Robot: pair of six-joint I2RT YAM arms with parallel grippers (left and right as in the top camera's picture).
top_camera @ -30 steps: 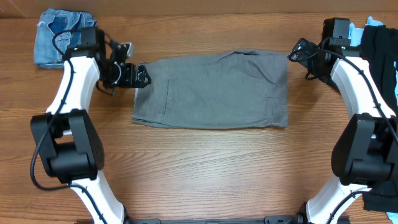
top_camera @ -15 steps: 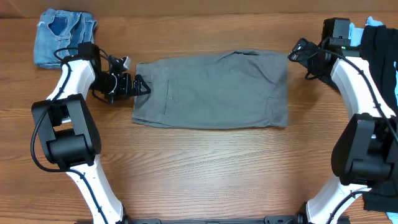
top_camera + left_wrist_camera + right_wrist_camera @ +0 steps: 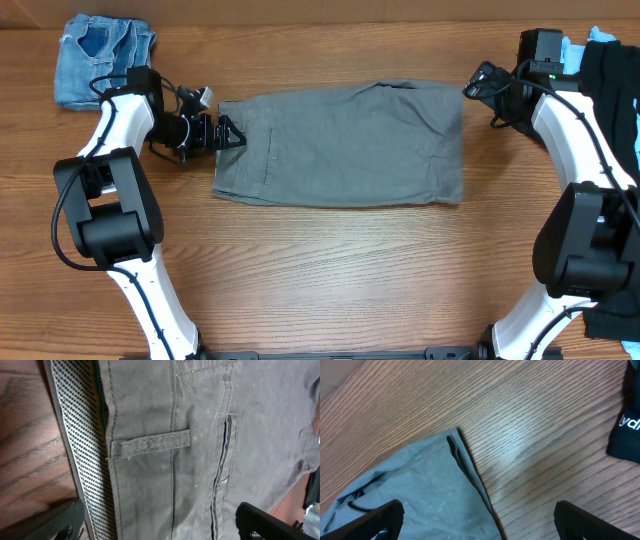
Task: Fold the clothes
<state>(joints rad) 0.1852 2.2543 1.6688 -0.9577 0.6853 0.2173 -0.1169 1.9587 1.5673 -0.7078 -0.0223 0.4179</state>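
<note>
Lying flat at the desk's centre, the grey shorts (image 3: pixel 340 143) run lengthwise left to right, with the waistband toward the left edge. The left gripper (image 3: pixel 228 135) points right at the waistband, jaws spread wide and clamping nothing, its arm reaching up from the near edge. The right gripper (image 3: pixel 478 82) hovers by the shorts' far right corner, jaws wide and empty. Denim shorts (image 3: pixel 100 55) occupy the far left corner.

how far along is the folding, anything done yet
Done: the grey shorts lie flat mid-table as a rectangle, seemingly halved already. In hand: nothing gripped; the left gripper is open at the waistband, the right gripper open by the opposite end. To do: further folds on the shorts, plus the black garment at the right edge.
</note>
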